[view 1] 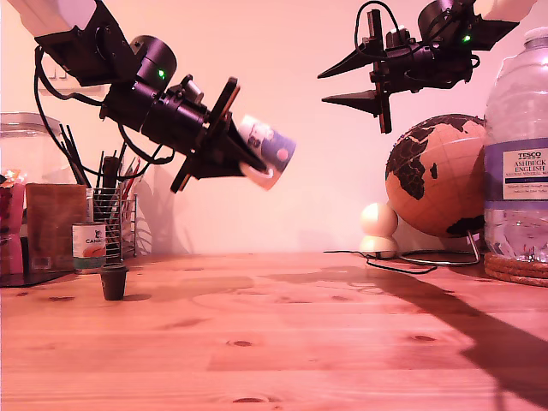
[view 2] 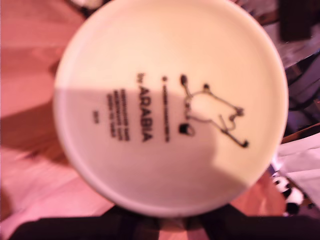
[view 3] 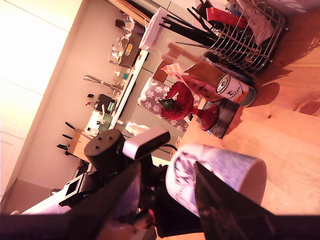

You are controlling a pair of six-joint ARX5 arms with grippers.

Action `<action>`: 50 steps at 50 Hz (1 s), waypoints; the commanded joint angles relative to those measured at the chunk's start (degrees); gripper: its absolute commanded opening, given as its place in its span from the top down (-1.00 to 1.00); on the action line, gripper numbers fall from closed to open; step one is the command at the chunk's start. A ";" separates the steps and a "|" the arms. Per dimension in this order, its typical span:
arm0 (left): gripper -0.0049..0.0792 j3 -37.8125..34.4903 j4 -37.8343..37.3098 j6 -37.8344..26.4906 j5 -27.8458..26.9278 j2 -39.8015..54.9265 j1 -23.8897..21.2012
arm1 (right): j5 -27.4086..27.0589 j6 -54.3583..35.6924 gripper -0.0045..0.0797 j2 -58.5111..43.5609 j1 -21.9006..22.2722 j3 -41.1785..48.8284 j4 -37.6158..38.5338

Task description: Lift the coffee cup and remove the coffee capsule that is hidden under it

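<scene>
Along the exterior view's left edge, a glass jar [view 1: 26,137] is cut off, and a brown packet [view 1: 53,224] and something red beside it are too dim for me to name. Next come a small labelled tin can [view 1: 88,246] and a wire utensil holder [view 1: 116,224] of dark sticks. Just in front stands the coffee capsule [view 1: 113,281], upright on the wooden bench [view 1: 274,342], uncovered and apart from everything.

Above it, my first gripper [view 1: 248,154] holds the coffee cup [view 1: 267,150] tilted in the air, fingers clamped on it. My first wrist view is filled by the cup's underside [view 2: 170,107], so those fingers are nearly hidden; the printed mark is blurred, though "ARABIA" reads.

Further right, my second gripper [view 1: 351,81] hangs high with its fingers apart, holding nothing. My second wrist view looks between those dark fingers [view 3: 220,200] at the cup, partly masking it.

On the exterior view's right sit a globe [view 1: 437,175], a cable trailing from its stand, and a water bottle [view 1: 516,145] cut by the frame. Behind is a plain pale wall.
</scene>
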State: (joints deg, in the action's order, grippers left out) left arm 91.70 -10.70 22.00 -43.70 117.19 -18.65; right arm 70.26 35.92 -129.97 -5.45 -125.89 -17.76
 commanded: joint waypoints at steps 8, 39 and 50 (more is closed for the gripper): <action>0.94 0.94 -1.05 -2.99 1.66 -0.17 -0.79 | -0.17 -0.46 0.17 0.83 -0.81 0.52 0.24; 0.94 0.92 -9.55 -11.85 10.64 -0.17 -3.76 | -0.33 -0.44 0.17 0.83 -1.05 0.52 0.07; 0.94 0.92 -11.69 -13.62 14.25 -0.15 -4.46 | -0.33 -0.46 0.17 0.83 -1.29 0.52 0.09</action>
State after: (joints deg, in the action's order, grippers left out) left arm 91.70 -23.16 9.10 -29.61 117.19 -22.72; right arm 69.91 35.92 -129.97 -6.11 -125.89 -18.06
